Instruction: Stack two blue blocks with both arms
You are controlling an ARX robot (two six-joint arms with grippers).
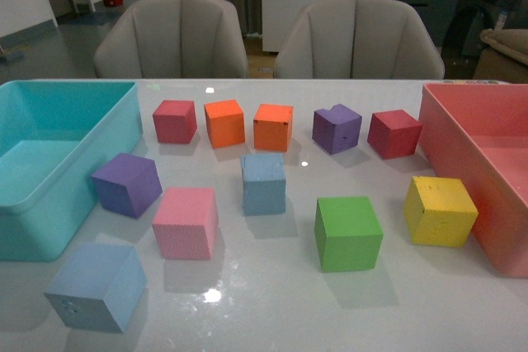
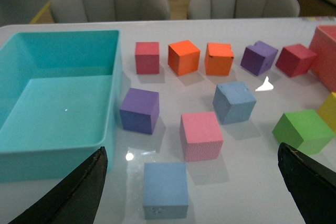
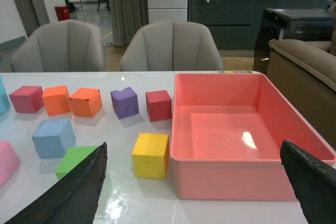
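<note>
Opening stage, by the look of it: neither blue block was lifted and nothing was stacked. The paler blue block (image 1: 97, 286) sat close to the desk's near edge towards its left corner, just in front of the turquoise bin (image 1: 49, 204). The steel-blue block (image 1: 264, 183) stood around the middle of the desk, apart from its partner, with a pink cube (image 1: 186, 222) between the two.

The left gripper (image 2: 190, 150) hung above the desk with its fingers spread wide and empty, the paler block lying below and between them. The right gripper (image 3: 193, 146) was likewise splayed and empty, facing the pink bin (image 3: 226, 80) at the desk's right edge, well away from the steel-blue block.

Next, I'd judge, the left arm needed to drop and close on the paler block, while the right arm had to swing across towards the steel-blue one past the yellow cube (image 3: 151, 155) and the green cube (image 3: 76, 160). The pink cube stood near enough to the steel-blue block to call for a careful approach.

Writing? None could be read; a row of small coloured marks on the pink bin's far rim was too tiny to make out.
</note>
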